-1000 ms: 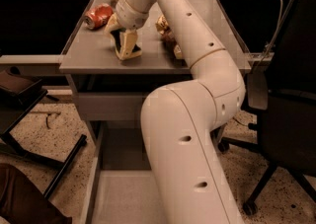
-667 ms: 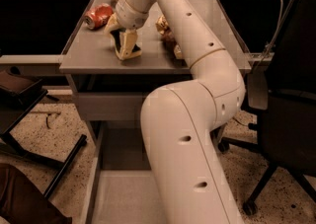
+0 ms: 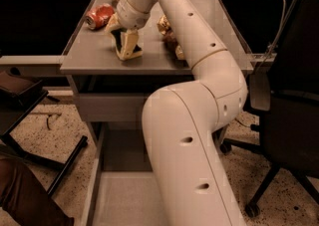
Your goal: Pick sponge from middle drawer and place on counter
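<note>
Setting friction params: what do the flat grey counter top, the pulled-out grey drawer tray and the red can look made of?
Flat grey counter top: painted metal or laminate, matte, soft even sheen. Pulled-out grey drawer tray: likely sheet metal, thin folded side rails. Red can: probably aluminium, glossy, cylindrical. Cream gripper, down at the counter: looks plastic.

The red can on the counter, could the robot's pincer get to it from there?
Probably yes. The pincer is down at the counter near the red can, with only bare counter between them.
</note>
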Robot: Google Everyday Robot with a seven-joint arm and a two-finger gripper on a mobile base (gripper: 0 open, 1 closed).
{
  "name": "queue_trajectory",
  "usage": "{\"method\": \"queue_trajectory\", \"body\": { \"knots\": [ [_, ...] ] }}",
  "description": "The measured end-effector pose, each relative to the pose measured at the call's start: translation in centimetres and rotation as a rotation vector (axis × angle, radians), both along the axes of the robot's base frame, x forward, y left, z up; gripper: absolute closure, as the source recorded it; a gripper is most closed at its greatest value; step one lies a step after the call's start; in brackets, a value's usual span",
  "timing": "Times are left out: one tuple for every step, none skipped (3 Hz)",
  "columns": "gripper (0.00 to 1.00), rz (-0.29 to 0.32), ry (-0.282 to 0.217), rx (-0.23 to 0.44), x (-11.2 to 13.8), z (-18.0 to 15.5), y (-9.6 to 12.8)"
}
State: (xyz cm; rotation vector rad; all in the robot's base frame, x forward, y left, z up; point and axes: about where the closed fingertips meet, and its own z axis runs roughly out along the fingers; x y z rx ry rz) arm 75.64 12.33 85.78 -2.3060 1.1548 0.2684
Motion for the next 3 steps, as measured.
{"method": "queue_trajectory", "body": {
  "knots": [
    [0.12, 0.0, 0.0, 0.0, 0.0, 0.0, 0.0],
    [0.0, 0.0, 0.0, 0.0, 0.0, 0.0, 0.0],
    [0.0, 0.0, 0.0, 0.0, 0.0, 0.0, 0.0]
  ]
}}
